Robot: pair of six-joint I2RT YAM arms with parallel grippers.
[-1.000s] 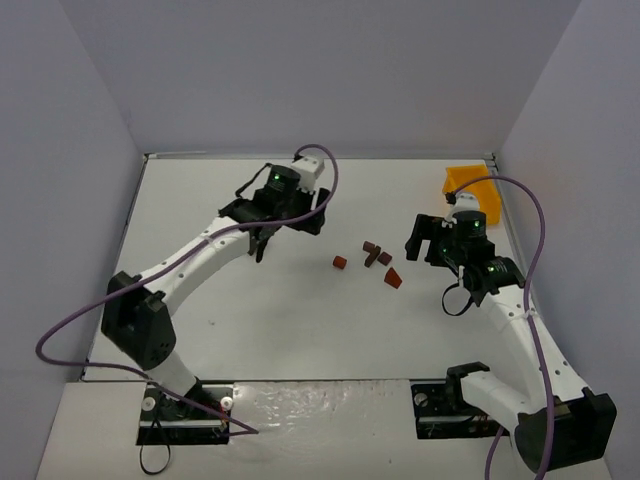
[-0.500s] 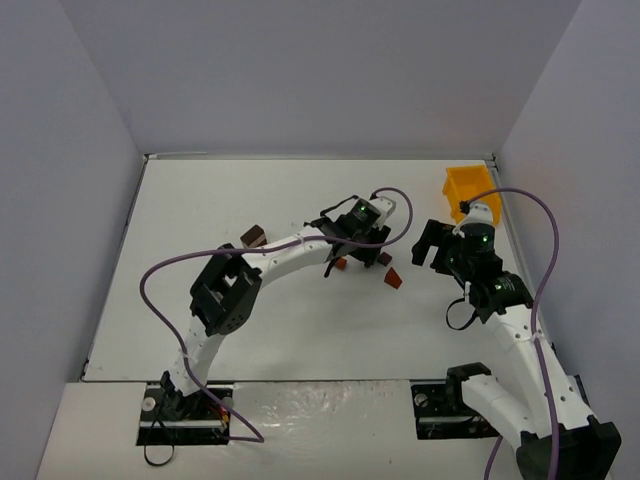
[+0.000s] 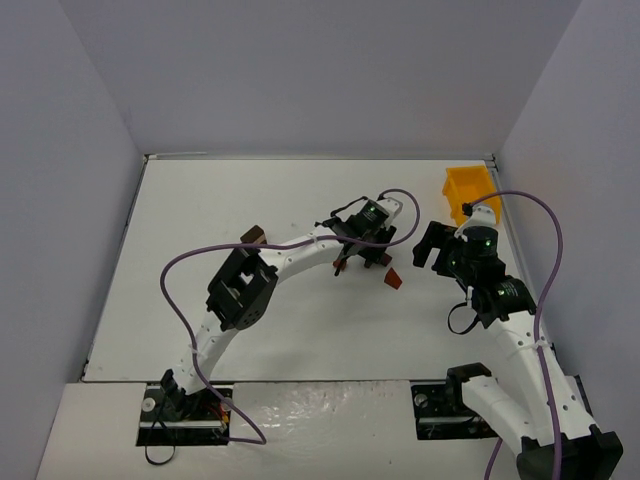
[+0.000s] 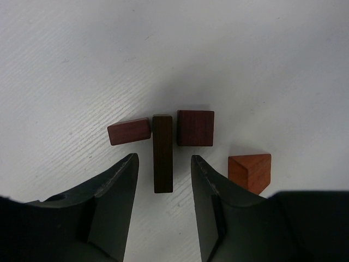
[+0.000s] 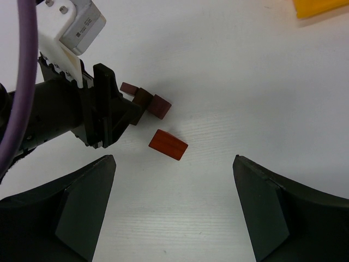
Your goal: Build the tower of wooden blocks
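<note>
Right, the left pincer [image 4: 163, 161] has swung across from the back-left of the table [image 3: 200, 190] to the block cluster mid-table, narrowing as it came. It is now partly spread, jaws straddling the near end of the dark bar [image 4: 162, 153] with a sliver of gap each side, so nothing is pinched yet. My read: it's lined up to grab the bar, and closing is the next move. A red block [image 4: 128, 132] touches the bar's left, a square block [image 4: 195, 127] sits just right of it, and the orange wedge [image 4: 250, 171] lies apart beside the right finger. A lone dark block [image 3: 252, 236] lies where the pincer was. Nothing is stacked. The right pincer [image 5: 173, 170] hangs wide apart, empty, near the yellow bin [image 3: 466, 184].
</note>
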